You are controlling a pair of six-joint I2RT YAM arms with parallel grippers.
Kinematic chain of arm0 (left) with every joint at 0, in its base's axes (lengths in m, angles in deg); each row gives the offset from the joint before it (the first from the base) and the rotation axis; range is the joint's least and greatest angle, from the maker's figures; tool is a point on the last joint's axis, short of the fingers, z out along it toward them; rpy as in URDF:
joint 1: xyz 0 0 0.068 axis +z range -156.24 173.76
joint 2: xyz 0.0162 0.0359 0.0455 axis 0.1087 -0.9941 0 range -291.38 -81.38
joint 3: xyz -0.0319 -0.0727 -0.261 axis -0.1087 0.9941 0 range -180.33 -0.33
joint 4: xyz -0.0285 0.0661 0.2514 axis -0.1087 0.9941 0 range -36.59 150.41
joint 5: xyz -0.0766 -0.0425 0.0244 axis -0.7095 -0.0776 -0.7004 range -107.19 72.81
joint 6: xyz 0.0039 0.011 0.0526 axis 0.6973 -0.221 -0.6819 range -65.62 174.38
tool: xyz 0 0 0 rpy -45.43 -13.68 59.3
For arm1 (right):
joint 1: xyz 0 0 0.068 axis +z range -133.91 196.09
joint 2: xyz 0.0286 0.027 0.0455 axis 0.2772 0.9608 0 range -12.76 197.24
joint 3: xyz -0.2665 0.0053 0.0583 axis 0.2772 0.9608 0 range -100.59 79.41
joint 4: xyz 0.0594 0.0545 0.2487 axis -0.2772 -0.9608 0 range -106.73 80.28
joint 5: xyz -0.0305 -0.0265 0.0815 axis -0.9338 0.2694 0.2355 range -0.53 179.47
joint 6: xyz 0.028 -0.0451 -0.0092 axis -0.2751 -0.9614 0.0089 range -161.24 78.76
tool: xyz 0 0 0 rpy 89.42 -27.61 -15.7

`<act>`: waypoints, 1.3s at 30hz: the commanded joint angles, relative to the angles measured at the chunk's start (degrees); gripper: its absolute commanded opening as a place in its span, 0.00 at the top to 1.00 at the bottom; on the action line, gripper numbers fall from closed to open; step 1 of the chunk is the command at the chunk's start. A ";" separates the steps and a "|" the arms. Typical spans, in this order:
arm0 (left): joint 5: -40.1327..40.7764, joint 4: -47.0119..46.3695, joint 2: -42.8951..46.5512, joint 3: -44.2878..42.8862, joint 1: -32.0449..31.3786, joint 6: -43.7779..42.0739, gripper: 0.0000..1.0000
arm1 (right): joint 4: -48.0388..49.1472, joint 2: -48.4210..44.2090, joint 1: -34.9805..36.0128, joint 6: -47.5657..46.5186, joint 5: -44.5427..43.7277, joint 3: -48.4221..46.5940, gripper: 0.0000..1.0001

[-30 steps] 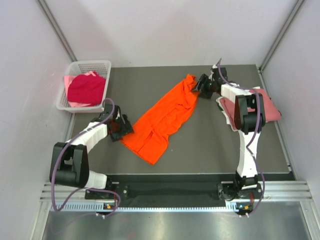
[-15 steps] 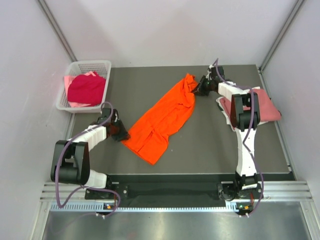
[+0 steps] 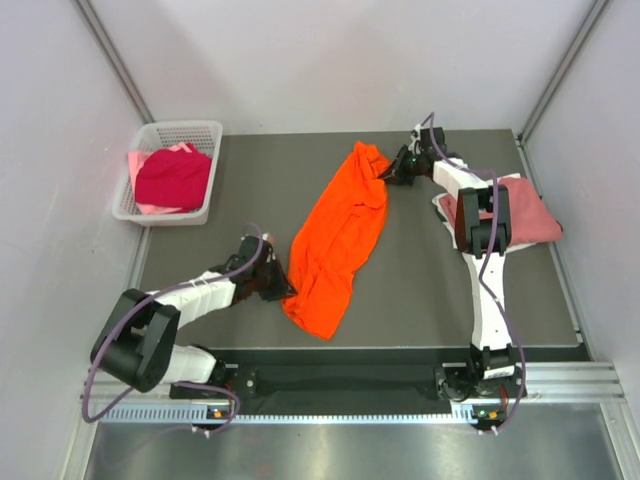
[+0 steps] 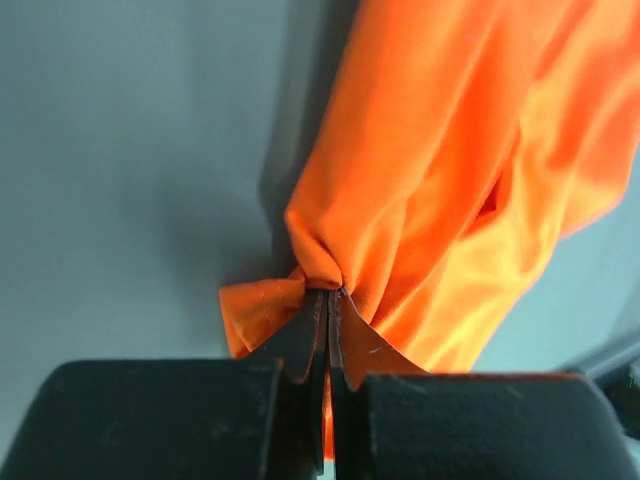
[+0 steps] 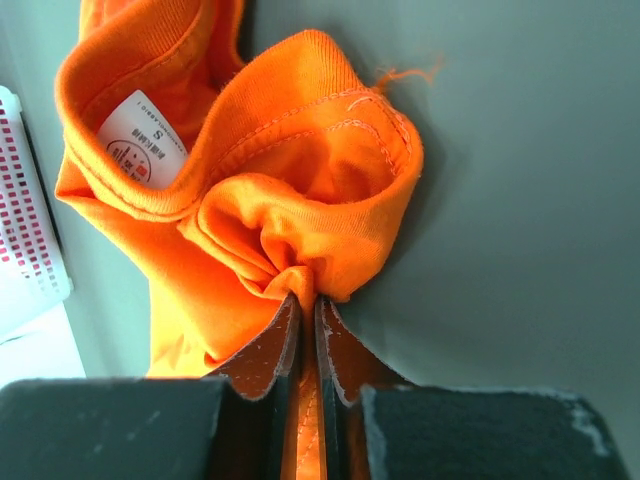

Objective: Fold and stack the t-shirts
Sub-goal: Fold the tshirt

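Clamped the orange t-shirt [image 3: 335,240], slanting across the counter [image 3: 420,290], with the left hand [image 3: 283,288] pinching its 7 o'clock edge and the right hand [image 3: 390,174] its 1 o'clock label end, probably to stretch it flat for folding.

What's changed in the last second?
Both grippers closed on the orange shirt: the left gripper on its near end, the right gripper on its far end. The left dragged its end rightward and nearer, so the shirt lies less slanted. The basket and rose shirt stayed put.
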 commanded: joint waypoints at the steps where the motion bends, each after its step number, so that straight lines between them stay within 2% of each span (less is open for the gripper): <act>1: -0.24 -0.19 -0.18 2.84 -6.83 6.80 1.00 | -0.22 1.80 -0.63 -0.15 -0.97 -2.87 0.95; 2: 0.20 -1.41 -0.61 2.75 -10.25 8.90 1.00 | -0.22 1.81 -0.72 -0.32 -0.88 -2.78 0.95; 10: 1.69 -10.55 -6.41 -1.89 -25.55 18.67 1.00 | -0.48 2.07 -0.54 -0.41 -0.44 -4.19 0.95; 14: 2.58 -12.85 -9.57 -5.59 -29.87 21.75 1.00 | -0.39 1.90 -0.45 -0.24 -0.79 -4.10 0.95; 17: 4.06 -11.54 -7.92 -6.48 -30.93 20.70 1.00 | -0.22 1.72 -0.45 -0.41 -1.14 -4.28 0.95; 19: 7.22 -8.21 -5.38 -6.21 -31.90 19.91 0.93 | -0.22 1.81 -0.63 -0.50 -2.11 -4.98 0.94; 23: 11.97 0.92 2.71 -4.81 -31.81 18.33 0.71 | -0.57 2.25 -0.72 -0.50 -3.42 -7.00 0.93; 26: 15.13 5.41 6.76 -5.24 -31.20 17.27 0.59 | -0.13 1.72 -0.63 -0.68 -4.74 -7.26 0.85; 29: 15.59 11.48 9.75 -6.74 -28.66 15.43 0.53 | -0.48 0.76 -0.72 -1.64 -6.15 -7.26 0.64; 30: 15.50 13.32 10.36 -7.00 -27.69 14.81 0.48 | -0.74 0.14 -0.72 -1.82 -6.50 -7.18 0.50; 32: 15.15 13.61 11.86 -6.65 -23.66 12.71 0.33 | -1.27 -0.56 -0.63 -3.13 -7.11 -6.65 0.36; 35: 7.95 11.24 9.85 -7.09 -14.87 8.14 0.32 | -1.36 -2.85 -0.63 -3.93 -7.82 -4.20 0.34; 39: 7.94 9.13 3.09 -13.83 -10.02 2.86 0.30 | -1.80 -5.39 -0.72 -4.98 -7.82 -1.39 0.29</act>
